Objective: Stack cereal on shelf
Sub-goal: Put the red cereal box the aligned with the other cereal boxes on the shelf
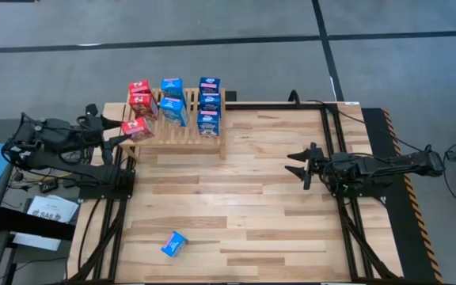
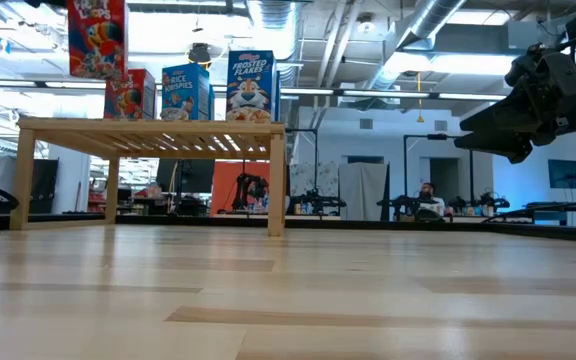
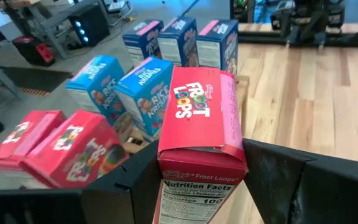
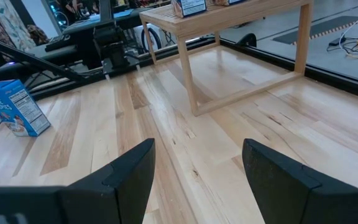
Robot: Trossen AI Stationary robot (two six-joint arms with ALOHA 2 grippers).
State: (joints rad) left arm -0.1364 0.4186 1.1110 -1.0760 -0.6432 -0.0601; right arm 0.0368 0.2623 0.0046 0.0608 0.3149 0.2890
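High view, L to R: at left-centre of frame the left gripper (image 1: 123, 134) is clamped, fingers narrowly set, on a red rectangular cardboard Froot Loops cereal box (image 1: 137, 129), held at the left end of the low light-wood slatted shelf (image 1: 182, 133) in the upper-left-centre. On the slats already: two more red boxes (image 1: 142, 96) at the left end, a pair of bright blue Rice Krispies boxes (image 1: 172, 100) in the middle, a row of dark-blue Frosted Flakes boxes (image 1: 209, 105) at the right end. Lower centre of frame, one bright blue cardboard box (image 1: 174, 244) lies alone on the plank tabletop (image 1: 236, 198), well apart from the shelf. Right-centre, the right gripper (image 1: 302, 165) waits over bare planks, fingers apart, holding nothing.

Low view shows the red box hanging above the shelf's left end, not yet set down.

Judgement: placement step in progress, task near done w/ one box left after this. To do it well: keep the box upright, lower straight onto free slats beside the red pair w/o nudging them, base flat across slats, release only once it sits steady. Risk: a tilt tips neighbours.
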